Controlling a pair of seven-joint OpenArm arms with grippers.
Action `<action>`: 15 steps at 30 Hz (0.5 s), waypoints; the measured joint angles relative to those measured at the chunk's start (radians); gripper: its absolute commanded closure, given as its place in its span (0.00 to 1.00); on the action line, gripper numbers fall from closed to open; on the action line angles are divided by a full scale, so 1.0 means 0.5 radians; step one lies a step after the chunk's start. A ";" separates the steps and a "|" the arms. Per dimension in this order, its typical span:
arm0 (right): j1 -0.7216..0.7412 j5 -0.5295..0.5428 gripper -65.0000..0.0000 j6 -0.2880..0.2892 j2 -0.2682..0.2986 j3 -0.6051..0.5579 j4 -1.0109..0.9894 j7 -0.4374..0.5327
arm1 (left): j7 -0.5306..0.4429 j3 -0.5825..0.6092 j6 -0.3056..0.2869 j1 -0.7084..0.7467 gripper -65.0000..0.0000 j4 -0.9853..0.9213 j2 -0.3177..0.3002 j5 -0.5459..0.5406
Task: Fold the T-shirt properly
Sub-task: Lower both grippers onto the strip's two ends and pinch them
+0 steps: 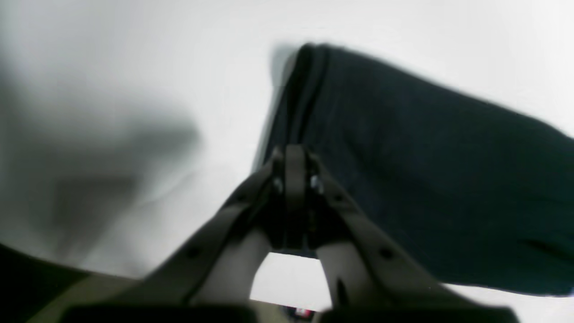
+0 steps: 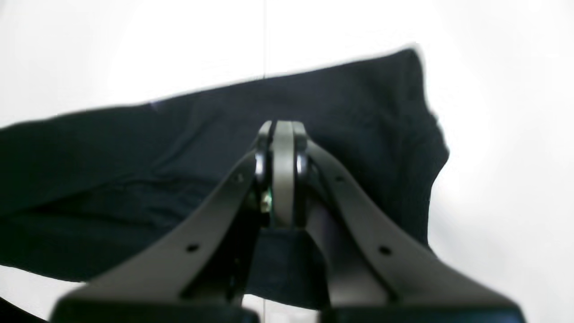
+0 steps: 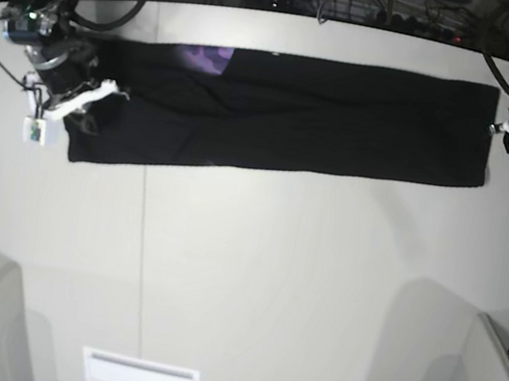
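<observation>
With the T-shirt [image 3: 287,113] already folded into a long black band across the upper part of the frame, looks like mid-fold: next calls for bringing one end over the other. Left gripper [image 3: 496,127] clenched at the band's right end, right gripper [image 3: 115,89] clenched at its left end, both hovering with no cloth held. Below, a pale table [image 3: 269,281]; cables along the far edge.

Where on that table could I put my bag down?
The wide bare stretch of table below the T-shirt, down to the near edge, is free. The far strip is crowded: the long shirt fills it, with the right pincer and left pincer at its ends.
</observation>
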 measured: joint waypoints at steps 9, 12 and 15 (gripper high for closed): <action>-0.045 -0.006 1.00 0.005 -0.045 -0.005 0.000 0.012 | -0.010 -0.249 -0.337 0.062 0.15 -0.397 -0.167 -0.148; -0.037 -0.002 1.00 0.005 -0.043 -0.004 0.000 0.014 | -0.010 -0.211 -0.385 -0.073 0.14 -0.736 -0.174 -0.140; -0.043 -0.002 1.00 0.005 -0.053 -0.009 0.000 0.012 | -0.014 -0.109 -0.411 -0.117 0.14 -0.824 -0.215 -0.139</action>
